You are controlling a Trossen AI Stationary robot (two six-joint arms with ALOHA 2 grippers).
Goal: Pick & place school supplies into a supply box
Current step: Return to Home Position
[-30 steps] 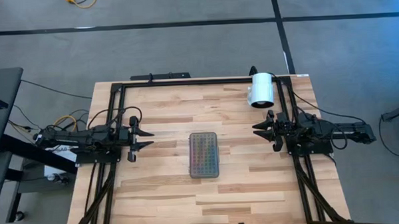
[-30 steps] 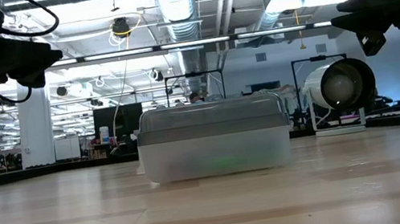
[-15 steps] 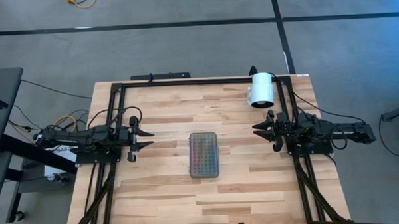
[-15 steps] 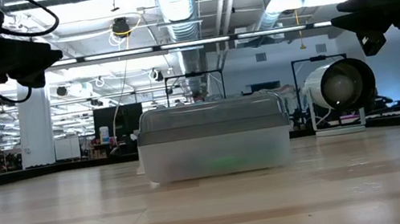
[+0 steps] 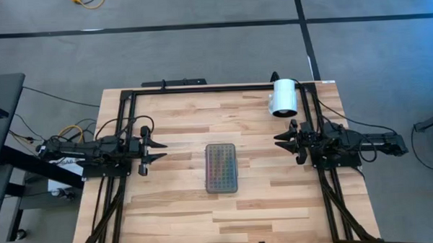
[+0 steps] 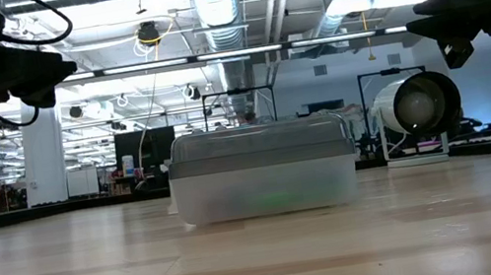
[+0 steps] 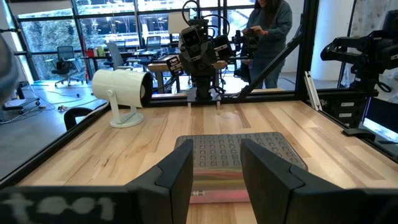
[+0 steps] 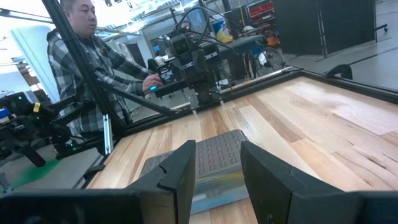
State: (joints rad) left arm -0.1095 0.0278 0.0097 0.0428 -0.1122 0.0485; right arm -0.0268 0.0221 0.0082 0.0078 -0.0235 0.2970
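Note:
The supply box point(image 5: 221, 167) lies flat on its base at the middle of the wooden table, its dotted greyish lid on; it also shows in the low view point(image 6: 261, 170). Coloured school supplies show faintly through its clear wall point(image 7: 214, 194). My left gripper point(image 5: 164, 151) hovers level above the table near the left edge, open, pointing at the box from well short of it. My right gripper point(image 5: 278, 142) hovers the same way near the right edge, open. Each wrist view looks between open fingers at the box point(image 8: 217, 155).
A white cylinder point(image 5: 283, 97) on a small stand sits at the table's far right corner. A black frame point(image 5: 201, 91) runs along the far and side edges. Beyond the table a person stands behind each arm point(image 7: 267, 31) point(image 8: 87, 56). Bare wood lies all round the box.

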